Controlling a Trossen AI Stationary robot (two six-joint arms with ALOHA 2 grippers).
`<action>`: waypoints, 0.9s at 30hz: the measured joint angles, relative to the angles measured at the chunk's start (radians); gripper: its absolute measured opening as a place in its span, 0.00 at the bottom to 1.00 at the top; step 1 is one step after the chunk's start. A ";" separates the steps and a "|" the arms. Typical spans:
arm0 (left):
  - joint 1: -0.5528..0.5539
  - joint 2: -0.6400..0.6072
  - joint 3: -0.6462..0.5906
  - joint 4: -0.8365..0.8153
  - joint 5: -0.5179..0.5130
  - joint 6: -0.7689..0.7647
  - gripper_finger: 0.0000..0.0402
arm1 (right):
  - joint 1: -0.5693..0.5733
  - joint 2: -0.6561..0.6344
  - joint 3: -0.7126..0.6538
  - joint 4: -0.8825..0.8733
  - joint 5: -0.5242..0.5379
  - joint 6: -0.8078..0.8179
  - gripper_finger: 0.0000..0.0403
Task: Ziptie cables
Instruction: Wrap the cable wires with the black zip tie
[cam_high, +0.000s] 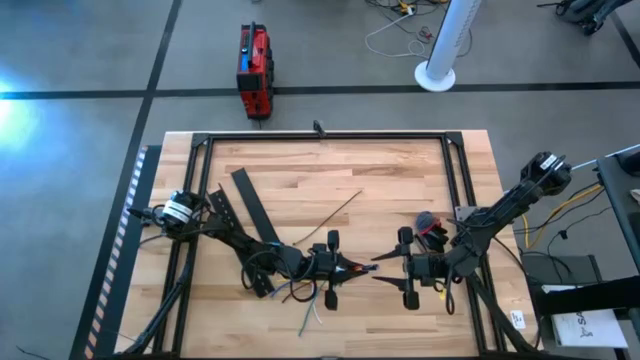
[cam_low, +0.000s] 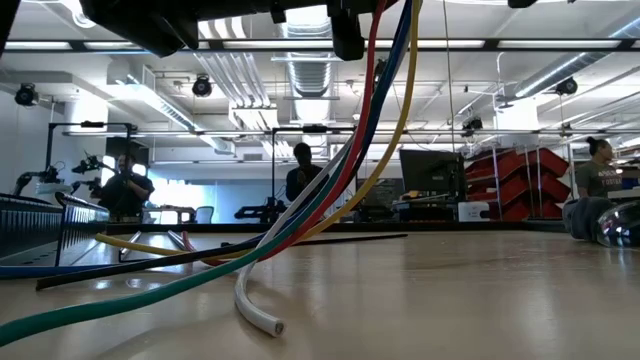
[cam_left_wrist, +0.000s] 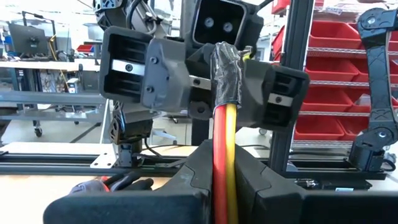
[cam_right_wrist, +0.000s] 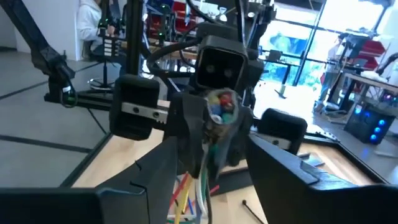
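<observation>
**Left gripper clamped on the cables, right gripper parted in front of them**

Left gripper (cam_high: 352, 268) is seen near the middle of the tabletop (cam_high: 400, 180), toward its front edge, and it is clenched on the cables (cam_high: 310, 295). In the left wrist view, red and yellow cables (cam_left_wrist: 224, 162) are squeezed between the two dark fingers (cam_left_wrist: 180, 186), and one end of the bundle is wrapped in dark tape (cam_left_wrist: 227, 74). In the high view, the loose ends of the cables are spread out on the wood just below the left gripper, in blue, green, orange and white. In the low view, the cables (cam_low: 330, 190) are seen hanging down from above, and the white end (cam_low: 255, 305) and the green one (cam_low: 110, 300) are lying on the tabletop.

The right gripper (cam_high: 385, 270) is placed just beside the left one, facing it, with the taped end of the bundle between them. Its fingers (cam_right_wrist: 292, 174) are held apart in the right wrist view, one on each side of the bundle end (cam_right_wrist: 221, 109), and nothing is gripped by them.

Two flat black bars (cam_high: 250, 205) are laid on the wood behind the left arm. A thin brown stick (cam_high: 340, 210) is resting near the middle of the tabletop. A dark work glove with red trim (cam_high: 430, 228) is sitting beside the right arm. A red box (cam_high: 254, 70) is standing on the floor beyond the tabletop.
</observation>
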 joint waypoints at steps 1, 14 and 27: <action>0.000 0.000 0.000 0.000 0.000 0.000 0.02 | -0.004 0.009 0.008 0.000 -0.005 0.000 0.43; 0.000 0.000 0.000 -0.005 0.007 -0.003 0.02 | -0.022 0.078 0.083 0.000 -0.015 -0.044 0.19; 0.002 0.000 0.000 -0.040 -0.005 -0.010 0.10 | -0.032 0.071 0.085 -0.023 0.028 -0.050 0.07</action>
